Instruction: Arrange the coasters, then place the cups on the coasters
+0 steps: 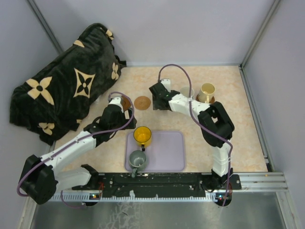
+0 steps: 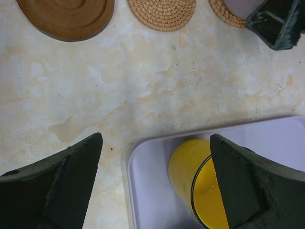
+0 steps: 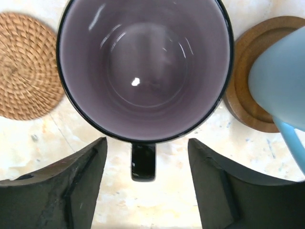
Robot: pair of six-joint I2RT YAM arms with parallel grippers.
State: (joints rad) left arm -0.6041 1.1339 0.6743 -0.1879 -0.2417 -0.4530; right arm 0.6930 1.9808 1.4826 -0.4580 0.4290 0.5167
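Where the counter [image 1: 228,143] meets the pale wall panels at the top and right of the overhead view, a row of coasters and cups runs across its upper middle. Marbled beige surface lies open down the right side and in the lower right corner.

The left pincer [image 2: 156,138] hangs wide open with nothing between its fingers. It is over the strip of counter between that row and the upper left corner of the lavender tray [image 2: 152,191]. In its wrist view a dark wooden coaster [image 2: 66,16] lies at the upper left. A bare woven coaster [image 2: 162,12] lies just right of it, with counter showing between the two.

The yellow cup [image 2: 190,176] stands in the tray's upper left corner. The grey-green cup [image 1: 137,159] stands below it, near the tray's lower left edge.

The right pincer [image 3: 146,141] is open, one finger on each side of the handle of the mauve cup [image 3: 145,71], with a gap at either side. That cup stands upright on a second woven coaster [image 2: 224,12]. At the right of the right wrist view, the light blue cup [image 3: 281,81] sits on a brown wooden coaster [image 3: 238,90], close beside the mauve cup.

Farther right in the overhead view, the cream cup [image 1: 207,90] stands on a dark coaster [image 1: 212,100], of which only a sliver shows.

A dark plush blanket [image 1: 66,90] with cream flower shapes is heaped at the upper left, overlapping the counter's left edge. A metal rail [image 1: 257,181] runs along the bottom edge.
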